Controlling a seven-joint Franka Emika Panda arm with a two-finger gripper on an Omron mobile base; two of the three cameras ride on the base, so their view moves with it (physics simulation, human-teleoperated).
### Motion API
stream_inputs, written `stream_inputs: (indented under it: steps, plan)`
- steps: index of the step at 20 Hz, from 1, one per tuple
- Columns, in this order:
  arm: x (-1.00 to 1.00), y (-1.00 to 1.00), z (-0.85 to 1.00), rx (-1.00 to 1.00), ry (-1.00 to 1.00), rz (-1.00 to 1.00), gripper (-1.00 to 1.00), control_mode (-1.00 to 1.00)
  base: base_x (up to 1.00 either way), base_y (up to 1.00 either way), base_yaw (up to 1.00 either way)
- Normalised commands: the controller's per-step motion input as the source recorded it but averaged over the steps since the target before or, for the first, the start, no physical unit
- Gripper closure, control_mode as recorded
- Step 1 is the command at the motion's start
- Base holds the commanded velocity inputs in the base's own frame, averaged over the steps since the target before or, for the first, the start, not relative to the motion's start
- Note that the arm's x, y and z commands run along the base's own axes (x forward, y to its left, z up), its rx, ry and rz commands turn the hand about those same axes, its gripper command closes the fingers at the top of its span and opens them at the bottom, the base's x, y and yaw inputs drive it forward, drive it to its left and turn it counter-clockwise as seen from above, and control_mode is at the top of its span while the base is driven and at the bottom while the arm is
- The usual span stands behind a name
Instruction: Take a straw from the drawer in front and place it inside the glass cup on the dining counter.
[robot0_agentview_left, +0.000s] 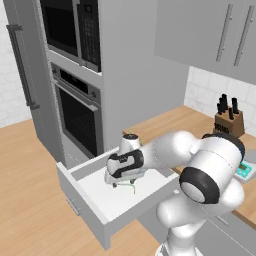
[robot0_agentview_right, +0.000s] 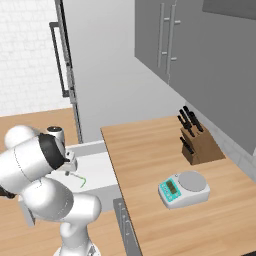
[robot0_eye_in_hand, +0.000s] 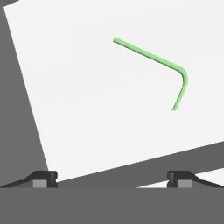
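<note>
The drawer (robot0_agentview_left: 82, 212) stands pulled out from under the wood counter, its pale floor (robot0_eye_in_hand: 87, 100) bare except for the straw. The straw (robot0_eye_in_hand: 148, 55) is thin and light green with a bend near one end, and it lies flat on that floor (robot0_agentview_left: 133, 187) (robot0_agentview_right: 82, 181). My gripper (robot0_agentview_left: 115, 183) (robot0_agentview_right: 68, 173) hangs open just over the drawer and points down into it. In the hand view the gripper (robot0_eye_in_hand: 112, 178) has nothing between its fingertips, and the straw lies ahead and to the right of them, untouched. The glass cup and the dining counter are out of view.
A dark-glass oven (robot0_agentview_left: 77, 112) and a microwave (robot0_agentview_left: 70, 25) sit in the tall unit behind the drawer. To the right runs a wood counter (robot0_agentview_right: 165, 165) with a knife block (robot0_agentview_right: 197, 142) and a teal kitchen scale (robot0_agentview_right: 183, 188). Grey wall cabinets (robot0_agentview_left: 210, 35) hang above it.
</note>
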Motion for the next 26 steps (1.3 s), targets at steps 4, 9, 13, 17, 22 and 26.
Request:
stream_inputs:
  steps: [4, 9, 13, 17, 22, 26]
  plan:
    - [0.36, -0.61, 0.0, -0.07, 0.0, 0.0, -1.0, -1.0, 0.0, 0.0, 0.0]
    - [0.4, -0.35, -0.06, -0.07, 0.0, 0.02, -1.0, -1.0, 0.0, 0.0, 0.0]
    - [0.09, -0.06, -0.28, -0.07, 0.0, 0.03, -1.0, -1.0, 0.0, 0.0, 0.0]
    - [0.0, -0.01, -0.35, -0.06, -0.01, 0.01, -1.0, -1.0, 0.0, 0.0, 0.0]
    - [0.22, -0.09, -0.28, 0.0, -0.04, 0.0, -1.0, -1.0, 0.0, 0.0, 0.0]
    - [0.29, -0.1, -0.34, 0.0, -0.04, 0.0, -1.0, -1.0, 0.0, 0.0, 0.0]
